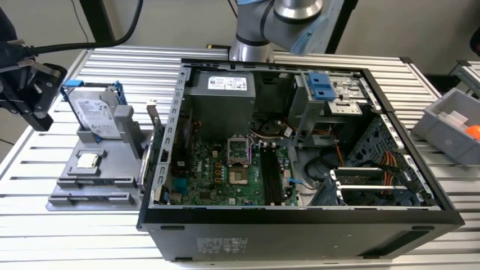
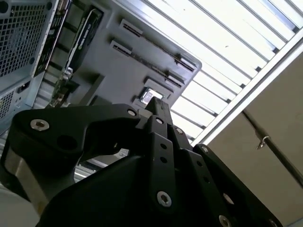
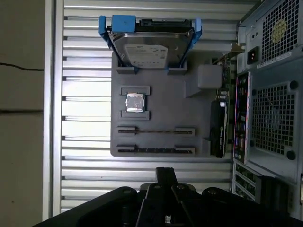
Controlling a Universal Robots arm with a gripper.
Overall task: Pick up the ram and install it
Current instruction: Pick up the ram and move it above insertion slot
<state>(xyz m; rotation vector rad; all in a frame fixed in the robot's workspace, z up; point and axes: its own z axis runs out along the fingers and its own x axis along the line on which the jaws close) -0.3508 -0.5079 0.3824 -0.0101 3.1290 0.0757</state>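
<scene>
The ram (image 3: pixel 156 150) is a thin dark stick standing on edge in a holder of the grey fixture (image 3: pixel 161 94). A second thin stick (image 3: pixel 156 131) stands in the holder beside it. My black gripper (image 3: pixel 165 174) hangs high above the fixture, near its ram holders and apart from the ram. Its fingers are shut with nothing between them. In the second wrist view the fingertips (image 2: pixel 156 106) meet in a point over the fixture (image 2: pixel 109 71). In the exterior view the gripper (image 1: pixel 39 119) is at the far left.
An open computer case (image 1: pixel 300 216) lies in the middle, its green motherboard bearing long black slots (image 1: pixel 271 177). The fixture also carries a silver hard drive (image 3: pixel 149 49) in a blue caddy, a processor chip (image 3: pixel 135 102) and a black card (image 3: pixel 218 130). A grey bin (image 1: pixel 450 121) stands at the exterior view's right.
</scene>
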